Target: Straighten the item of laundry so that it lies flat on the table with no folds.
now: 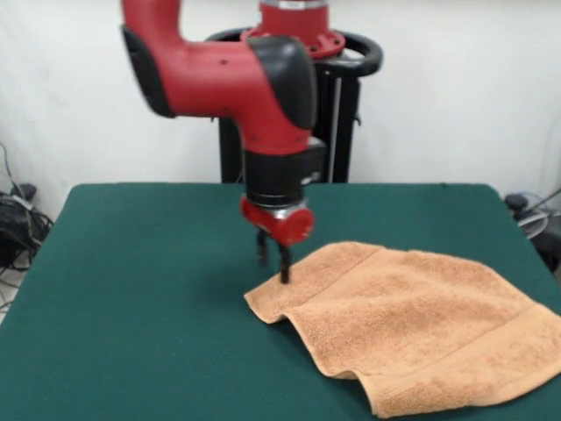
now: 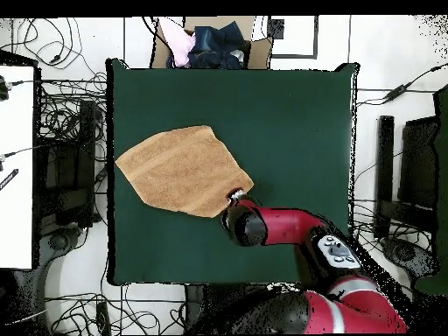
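Tool [image 1: 273, 268] sits at the towel's [image 1: 421, 320] folded corner, fingers wide apart, gripping nothing. Pinching both layers could just drag it across the desk [image 1: 131, 298], fold intact.

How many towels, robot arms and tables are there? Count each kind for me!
Towels: 1, the orange-tan towel
Robot arms: 1, the red and black arm with its gripper
Tables: 1, the green table
Total: 3
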Robot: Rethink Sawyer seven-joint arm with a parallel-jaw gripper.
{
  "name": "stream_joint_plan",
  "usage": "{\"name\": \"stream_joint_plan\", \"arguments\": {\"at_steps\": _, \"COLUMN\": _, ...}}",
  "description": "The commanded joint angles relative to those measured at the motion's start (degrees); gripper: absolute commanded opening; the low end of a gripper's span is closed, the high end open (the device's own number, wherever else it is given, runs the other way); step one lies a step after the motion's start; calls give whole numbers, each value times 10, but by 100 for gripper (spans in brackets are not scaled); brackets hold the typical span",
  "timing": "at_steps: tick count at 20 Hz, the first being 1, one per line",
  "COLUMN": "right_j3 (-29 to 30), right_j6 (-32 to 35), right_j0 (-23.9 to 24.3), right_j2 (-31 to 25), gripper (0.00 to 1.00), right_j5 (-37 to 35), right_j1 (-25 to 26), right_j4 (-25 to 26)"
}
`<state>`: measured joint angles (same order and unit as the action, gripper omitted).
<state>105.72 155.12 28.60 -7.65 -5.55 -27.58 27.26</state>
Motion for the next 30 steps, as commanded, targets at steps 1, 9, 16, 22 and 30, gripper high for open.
{"name": "stream_joint_plan", "arguments": {"at_steps": 1, "right_j3": 8, "right_j6": -96, "right_j0": 35, "right_j2": -81, "gripper": 100, "right_j5": 2, "right_j1": 28, "right_j4": 83}}
{"name": "stream_joint_plan", "arguments": {"at_steps": 9, "right_j3": -9, "right_j6": -57, "right_j0": 33, "right_j2": -75, "gripper": 100, "right_j5": 15, "right_j1": 35, "right_j4": 119}}
{"name": "stream_joint_plan", "arguments": {"at_steps": 16, "right_j3": -19, "right_j6": -38, "right_j0": 34, "right_j2": -96, "gripper": 100, "right_j5": 14, "right_j1": 31, "right_j4": 105}}
{"name": "stream_joint_plan", "arguments": {"at_steps": 22, "right_j3": 17, "right_j6": -27, "right_j0": 45, "right_j2": -126, "gripper": 100, "right_j5": -5, "right_j1": -13, "right_j4": 81}}
{"name": "stream_joint_plan", "arguments": {"at_steps": 30, "right_j3": -30, "right_j6": -48, "right_j0": 73, "right_j2": -153, "gripper": 100, "right_j5": -26, "right_j1": 16, "right_j4": 87}}
